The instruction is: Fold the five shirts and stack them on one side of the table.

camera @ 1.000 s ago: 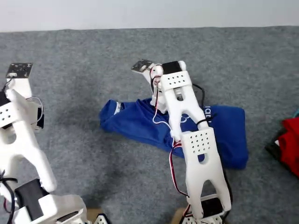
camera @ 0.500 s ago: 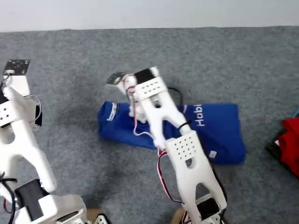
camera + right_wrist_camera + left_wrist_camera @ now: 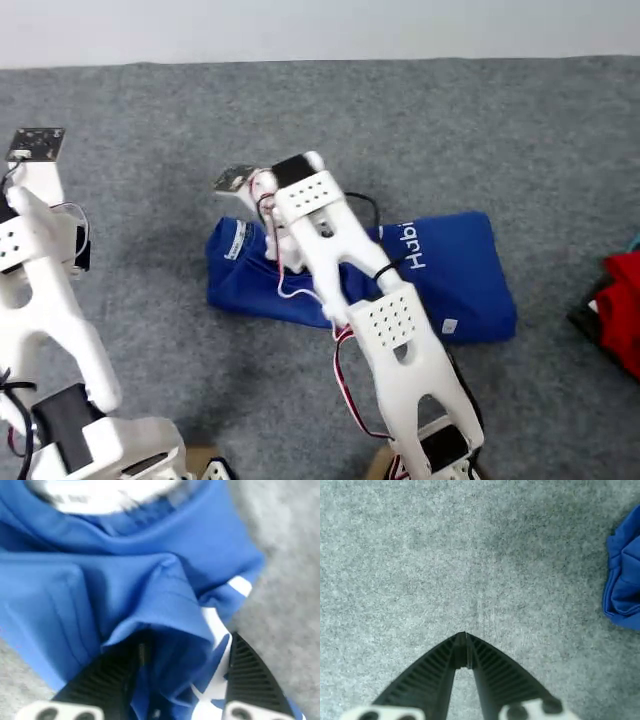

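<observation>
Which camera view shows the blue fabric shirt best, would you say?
The high view: the blue fabric shirt lies whole there, partly crossed by the right arm. The right wrist view gives bunched folds close up; the left wrist view catches one edge.

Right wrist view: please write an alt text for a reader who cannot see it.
A crumpled blue shirt lies close under the camera, with a raised fold between two black fingers that stand apart. A grey table surface shows beside the shirt.
</observation>
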